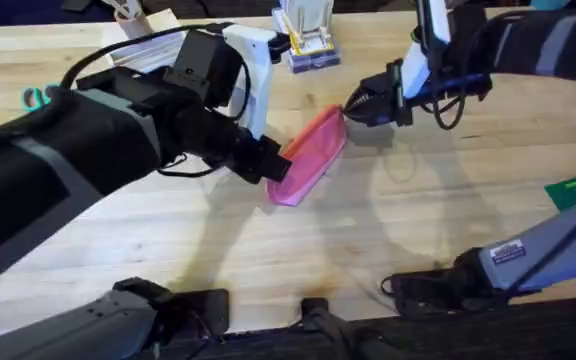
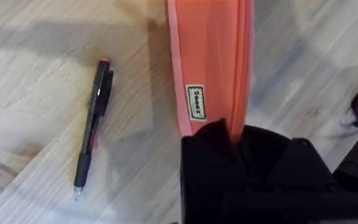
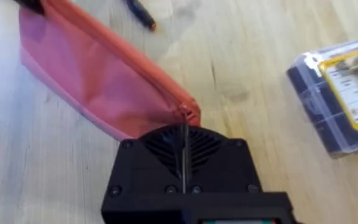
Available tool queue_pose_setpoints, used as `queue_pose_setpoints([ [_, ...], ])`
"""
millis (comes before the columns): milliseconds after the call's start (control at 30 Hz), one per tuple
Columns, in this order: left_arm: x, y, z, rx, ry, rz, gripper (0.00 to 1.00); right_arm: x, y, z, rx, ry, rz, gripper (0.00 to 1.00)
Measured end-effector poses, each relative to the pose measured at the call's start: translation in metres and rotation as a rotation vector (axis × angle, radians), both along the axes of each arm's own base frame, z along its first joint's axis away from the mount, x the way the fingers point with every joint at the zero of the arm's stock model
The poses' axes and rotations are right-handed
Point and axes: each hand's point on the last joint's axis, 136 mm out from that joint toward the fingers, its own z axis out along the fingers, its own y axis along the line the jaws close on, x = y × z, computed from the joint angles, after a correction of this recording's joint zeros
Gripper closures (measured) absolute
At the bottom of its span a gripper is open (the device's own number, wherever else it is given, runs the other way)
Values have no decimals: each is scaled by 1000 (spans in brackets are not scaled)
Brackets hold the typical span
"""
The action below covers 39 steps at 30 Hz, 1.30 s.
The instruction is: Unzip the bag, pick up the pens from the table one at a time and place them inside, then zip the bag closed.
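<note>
We see one pink bag (image 1: 311, 153) mid-table (image 1: 388, 230), one black pen (image 2: 92, 128) beside it, and two grippers, left (image 1: 273, 166) and right (image 1: 348, 106), each clamped on one bag end.

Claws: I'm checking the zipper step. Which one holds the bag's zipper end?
The right claw, shut on the zipper end of the bag. The left claw pinches the opposite end, near the pen.
</note>
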Motion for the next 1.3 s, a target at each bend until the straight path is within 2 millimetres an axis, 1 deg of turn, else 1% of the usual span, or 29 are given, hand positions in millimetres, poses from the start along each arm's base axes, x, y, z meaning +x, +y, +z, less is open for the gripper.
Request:
queue_pose_setpoints([
  [167, -2, 1, -1, 3, 7, -1, 958, 1, -2, 25, 12, -18, -47, 967],
  [200, -2, 1, -1, 3, 7, 0, 958, 1, -2, 28, 16, -10, -59, 846],
  [233, -2, 1, -1, 3, 8, 0, 958, 1, -2, 31, 20, -4, -70, 688],
  [267, -1, 1, 0, 3, 7, 0, 958, 1, -2, 32, 23, 4, -79, 558],
  [367, -2, 1, 0, 4, 9, 0, 958, 1, -3, 32, 39, 63, -120, 115],
  [400, -2, 1, -1, 4, 10, -1, 958, 1, -3, 33, 43, 77, -130, 37],
  [467, -5, 2, -1, 11, 19, -6, 958, 1, -3, 32, 55, 118, -158, 9],
  [667, -8, 4, -1, 25, -5, -72, 958, 1, -3, 33, 99, 276, -270, 6],
  [800, -8, 4, -1, 30, -32, -112, 958, 1, -1, 36, 162, 431, -368, 6],
  [833, -8, 4, -2, 35, -42, -125, 958, 1, 0, 37, 204, 548, -437, 5],
  [1100, -8, 5, -2, 39, -51, -136, 958, 0, 1, 39, 273, 775, -574, 6],
  [1133, -8, 5, -2, 40, -51, -136, 958, 0, 2, 38, 294, 857, -621, 6],
  [1200, -8, 5, -2, 40, -52, -136, 958, 0, 2, 34, 301, 915, -652, 6],
  [1233, -8, 5, -2, 40, -52, -136, 958, 0, 2, 27, 305, 969, -679, 6],
  [1300, -8, 5, -2, 40, -52, -136, 958, 1, 2, 24, 306, 994, -690, 6],
])
